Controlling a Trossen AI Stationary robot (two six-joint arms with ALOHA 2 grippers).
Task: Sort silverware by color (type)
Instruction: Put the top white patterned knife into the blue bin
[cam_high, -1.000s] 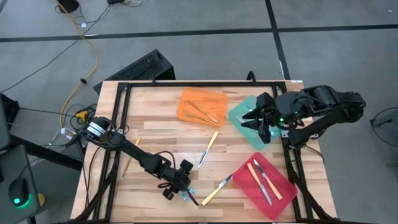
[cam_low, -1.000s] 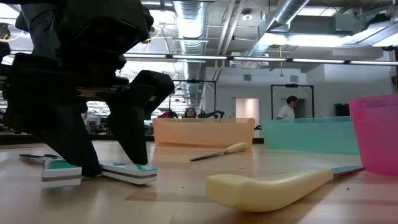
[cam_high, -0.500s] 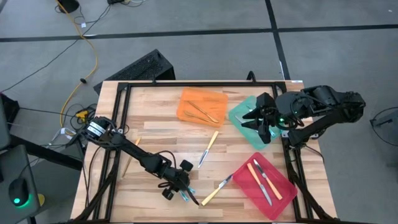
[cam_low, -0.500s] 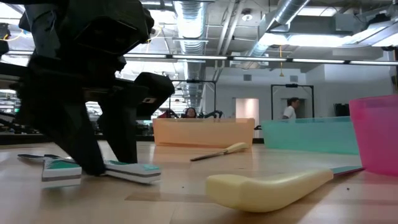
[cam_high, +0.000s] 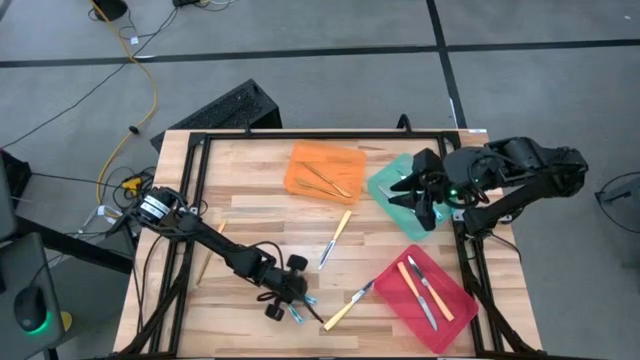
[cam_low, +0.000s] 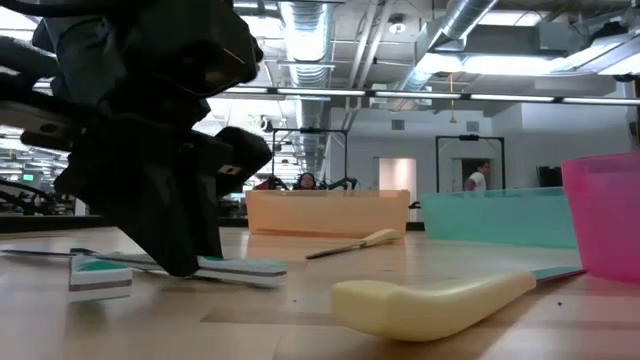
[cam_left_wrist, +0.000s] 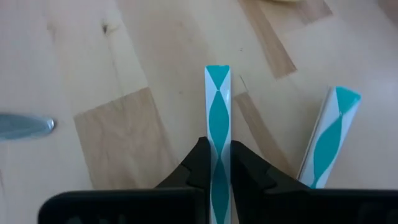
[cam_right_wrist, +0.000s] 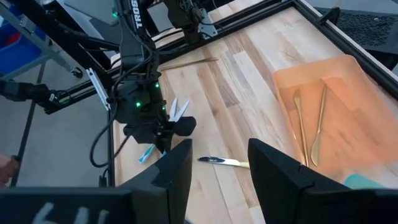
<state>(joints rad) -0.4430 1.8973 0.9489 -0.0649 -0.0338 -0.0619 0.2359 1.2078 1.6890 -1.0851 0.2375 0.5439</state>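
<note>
Left tool (cam_left_wrist: 215, 163) is clenched on a teal-patterned utensil handle (cam_left_wrist: 216, 124) at the table (cam_high: 250, 190). Judged light, stiff, slippery; grip mid-handle. Right tool (cam_right_wrist: 219, 163) waits released above the green tray (cam_high: 384, 186).

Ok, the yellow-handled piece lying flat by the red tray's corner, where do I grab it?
Take the yellow-handled utensil mid-handle, coming straight down with the fingers across its diagonal line. It lies flat on the table, and its silver head toward the red tray looks thinner. The left gripper is shut on a teal-handled piece, so the open right gripper probably suits.
</note>
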